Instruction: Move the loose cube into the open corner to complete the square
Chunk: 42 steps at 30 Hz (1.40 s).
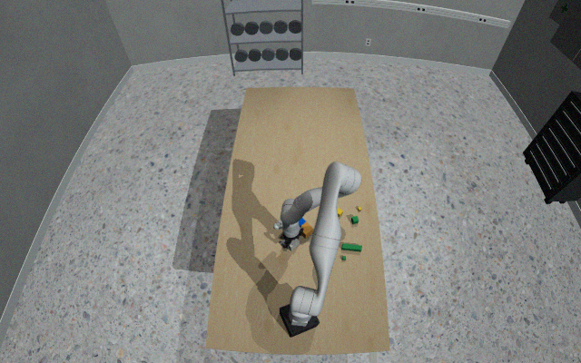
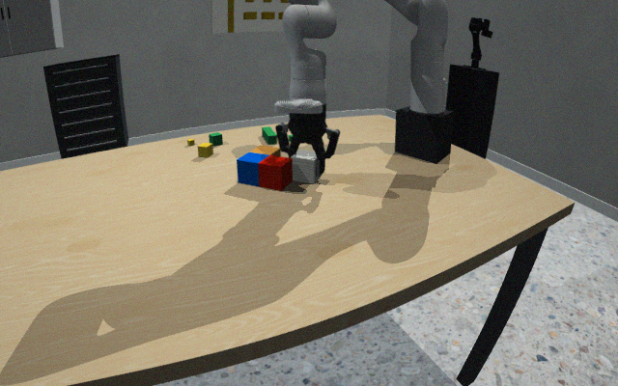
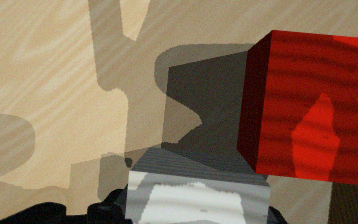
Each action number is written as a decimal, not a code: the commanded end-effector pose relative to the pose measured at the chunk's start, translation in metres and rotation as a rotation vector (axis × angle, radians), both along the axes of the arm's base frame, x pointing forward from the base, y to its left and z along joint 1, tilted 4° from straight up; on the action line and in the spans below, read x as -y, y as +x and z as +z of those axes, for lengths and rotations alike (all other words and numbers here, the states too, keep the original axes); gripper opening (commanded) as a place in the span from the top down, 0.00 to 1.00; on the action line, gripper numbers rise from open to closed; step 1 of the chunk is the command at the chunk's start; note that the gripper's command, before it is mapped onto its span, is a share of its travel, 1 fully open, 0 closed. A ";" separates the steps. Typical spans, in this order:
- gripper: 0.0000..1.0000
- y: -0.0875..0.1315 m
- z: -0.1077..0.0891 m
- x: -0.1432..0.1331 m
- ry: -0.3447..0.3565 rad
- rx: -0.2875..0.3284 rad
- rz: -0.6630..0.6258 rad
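Observation:
A red cube [image 2: 275, 172], a blue cube [image 2: 250, 168] and an orange cube [image 2: 265, 151] sit together in an L on the wooden table. My gripper [image 2: 307, 156] is shut on the grey cube [image 2: 305, 167] and holds it low at the table, right beside the red cube. In the wrist view the grey cube [image 3: 197, 192] sits between my fingers at the bottom, with the red cube [image 3: 305, 102] close at the upper right. In the overhead view the grey cube [image 1: 292, 243] is under my wrist, next to the orange cube [image 1: 308, 229]. I cannot tell whether the grey cube touches its neighbours.
Small yellow blocks [image 2: 205, 150] and green blocks [image 2: 215, 138] lie scattered behind the cubes. A longer green block [image 1: 351, 247] lies near my arm. My arm's black base [image 2: 423, 133] stands at the table's right side.

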<state>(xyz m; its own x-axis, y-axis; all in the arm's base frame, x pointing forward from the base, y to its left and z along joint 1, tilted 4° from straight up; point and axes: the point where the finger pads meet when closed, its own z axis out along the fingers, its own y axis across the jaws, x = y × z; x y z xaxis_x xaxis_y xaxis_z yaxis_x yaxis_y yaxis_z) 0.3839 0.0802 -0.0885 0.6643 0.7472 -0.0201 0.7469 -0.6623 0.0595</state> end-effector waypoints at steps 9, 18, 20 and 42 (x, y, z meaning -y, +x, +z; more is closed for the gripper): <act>0.90 0.000 0.000 0.000 0.000 0.001 0.000; 0.90 0.000 0.000 0.000 0.000 0.001 0.000; 0.90 0.000 0.000 0.000 0.000 0.001 0.000; 0.16 0.000 0.000 0.000 0.000 0.001 0.000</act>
<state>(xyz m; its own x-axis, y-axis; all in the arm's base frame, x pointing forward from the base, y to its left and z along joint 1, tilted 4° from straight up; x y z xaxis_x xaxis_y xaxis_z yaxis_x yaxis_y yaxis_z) 0.3838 0.0804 -0.0887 0.6640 0.7474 -0.0202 0.7471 -0.6621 0.0592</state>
